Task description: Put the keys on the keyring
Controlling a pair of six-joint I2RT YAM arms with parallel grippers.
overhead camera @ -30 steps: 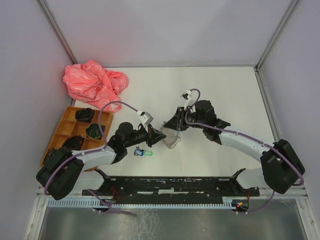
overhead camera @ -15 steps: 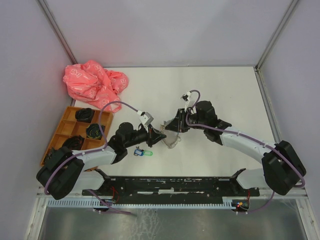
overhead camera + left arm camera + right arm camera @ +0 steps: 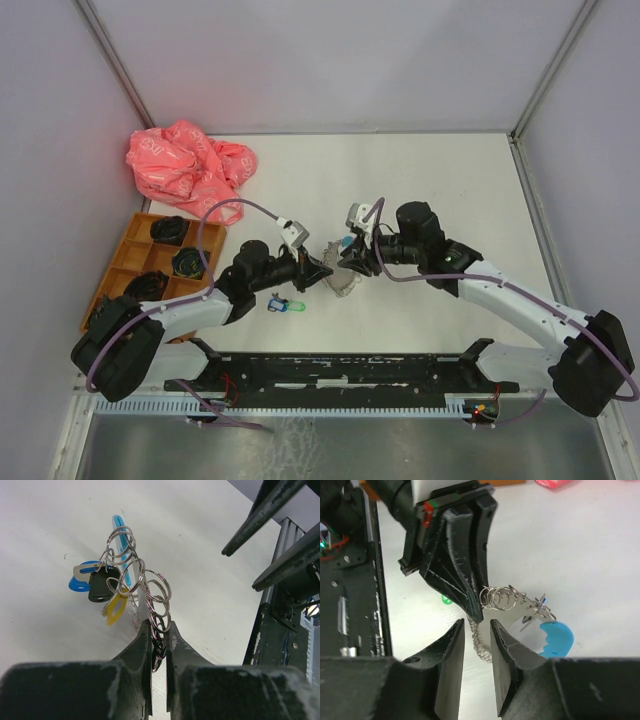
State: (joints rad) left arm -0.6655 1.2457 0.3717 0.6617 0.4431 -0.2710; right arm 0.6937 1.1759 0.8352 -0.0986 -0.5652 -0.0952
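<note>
My left gripper is shut on the keyring, a chain of silver split rings with a light-blue curved piece. On it hang keys with a blue tag, a black head and a yellow tag. My right gripper stands open a little way off from the left fingers. The keyring hangs clear of its jaws, and neither jaw presses on it. The blue tag shows beside its right finger. Another key with green and blue tags lies on the table.
An orange compartment tray holding dark items stands at the left. A crumpled pink bag lies behind it. A black rail runs along the near edge between the arm bases.
The right gripper has turned and risen a little, and its jaws have widened. The left arm has stayed put with the keyring.
</note>
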